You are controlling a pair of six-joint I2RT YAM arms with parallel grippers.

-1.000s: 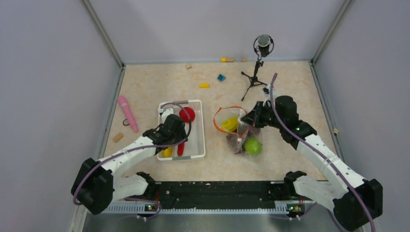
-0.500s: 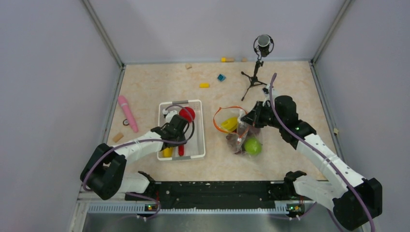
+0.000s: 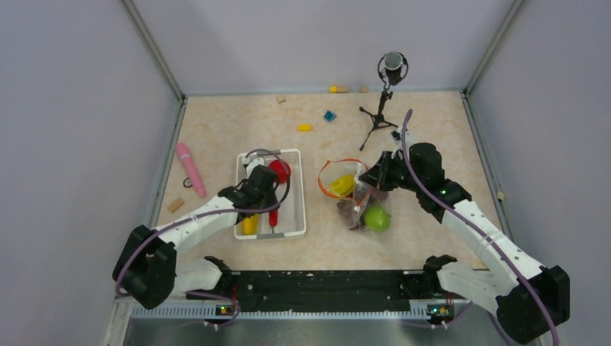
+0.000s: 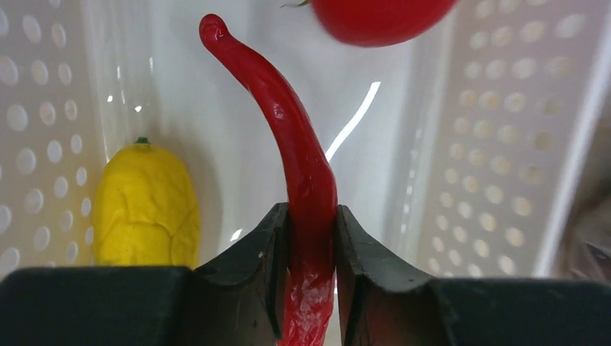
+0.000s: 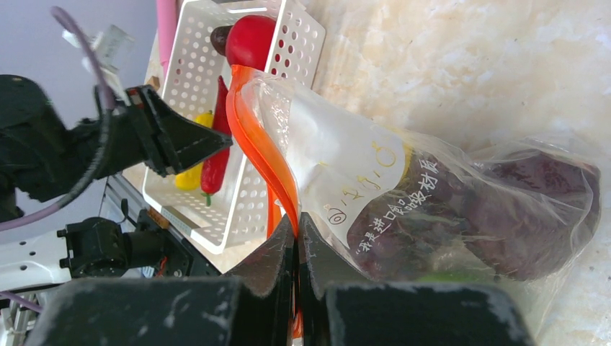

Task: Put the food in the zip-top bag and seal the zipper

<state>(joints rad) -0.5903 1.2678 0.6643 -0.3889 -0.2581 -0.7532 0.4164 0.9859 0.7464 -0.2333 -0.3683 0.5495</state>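
My left fingers [image 4: 252, 288] pinch the red chili [image 4: 302, 166] inside the white basket [image 4: 497, 144]. My right fingers [image 5: 266, 281] squeeze the zipper [image 5: 252, 137] of the zip-top bag [image 5: 346, 166], which lies beside the basket on the counter [image 5: 468, 58].

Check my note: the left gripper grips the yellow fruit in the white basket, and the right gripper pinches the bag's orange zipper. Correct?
No. The left wrist view shows the left gripper gripping the red chili, not the yellow fruit beside it in the white basket. The right gripper does pinch the orange zipper.
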